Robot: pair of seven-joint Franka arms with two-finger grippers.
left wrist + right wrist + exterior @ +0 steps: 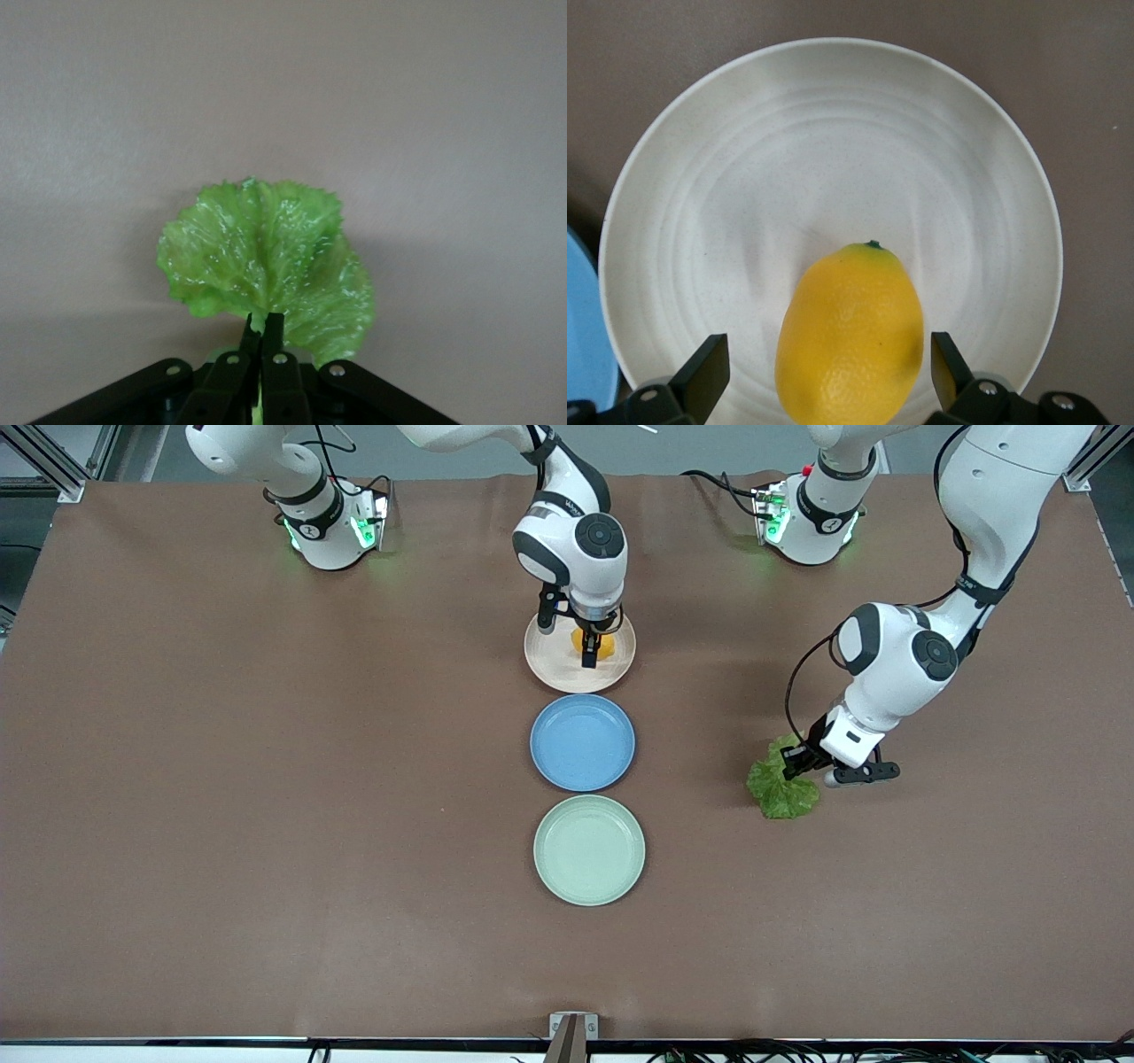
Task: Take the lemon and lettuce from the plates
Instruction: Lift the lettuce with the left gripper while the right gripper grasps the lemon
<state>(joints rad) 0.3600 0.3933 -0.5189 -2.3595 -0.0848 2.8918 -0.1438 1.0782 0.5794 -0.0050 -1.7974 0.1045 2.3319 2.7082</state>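
The lemon (606, 645) lies on the beige-pink plate (558, 675), the plate farthest from the front camera. My right gripper (589, 657) is open and low over that plate, one finger on each side of the lemon (850, 336), apart from it; the plate also shows in the right wrist view (833, 133). My left gripper (796, 762) is shut on the stem end of the lettuce (781, 790), low over bare table toward the left arm's end. The leaf (266, 257) fans out past the closed fingertips (263, 323). The mint green plate (589, 850) is empty.
An empty blue plate (582, 742) sits between the beige-pink and mint plates; its edge also shows in the right wrist view (580, 336). The three plates form a line down the middle of the brown table. Both arm bases stand along the top edge.
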